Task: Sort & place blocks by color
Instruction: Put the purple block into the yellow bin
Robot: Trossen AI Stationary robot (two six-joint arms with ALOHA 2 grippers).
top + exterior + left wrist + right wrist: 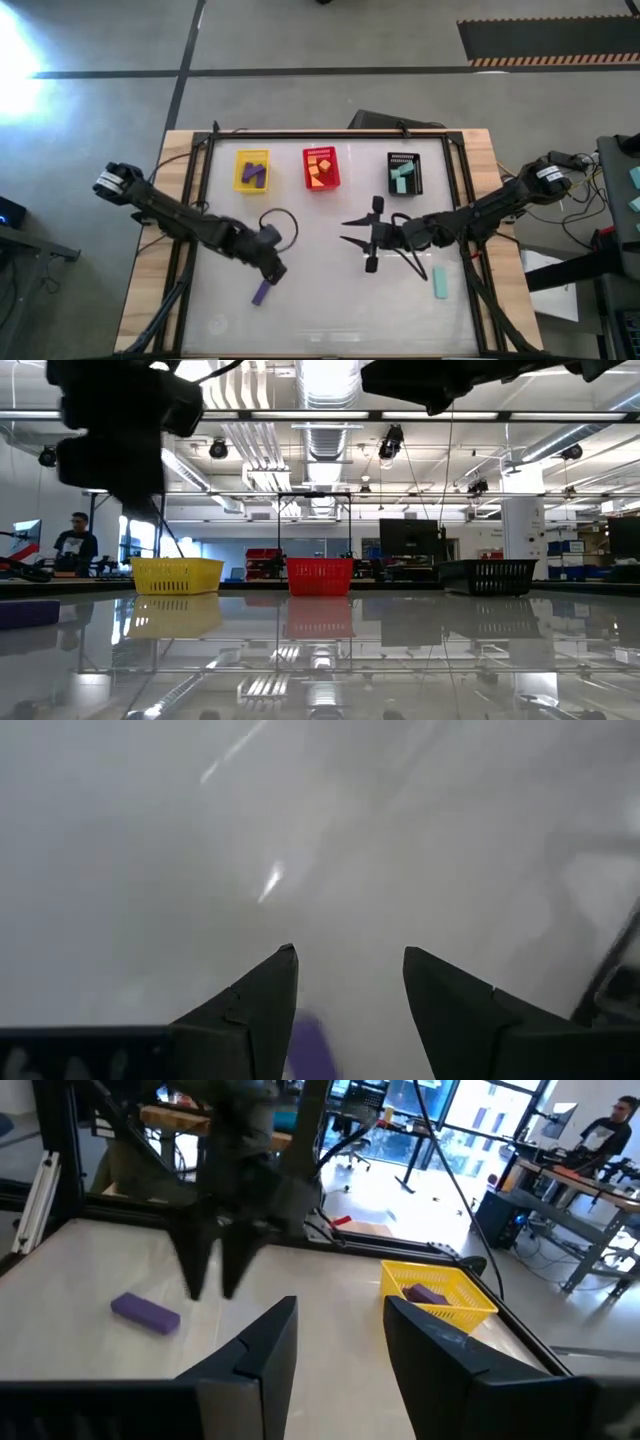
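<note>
The left gripper [270, 272] hangs just above the purple bar [261, 292] at the bench's near left, jaws spread and empty; the right gripper [372, 240] waits mid-bench, jaws parted, holding nothing. The bar lies flat, its long axis diagonal, near-left to far-right. Risk: descending misaligned could nudge or clip the bar rather than straddle it.

Bright ceiling lights mirrored on the glossy table [320, 660]; white glare at high view's left edge; left wrist view blurred
</note>
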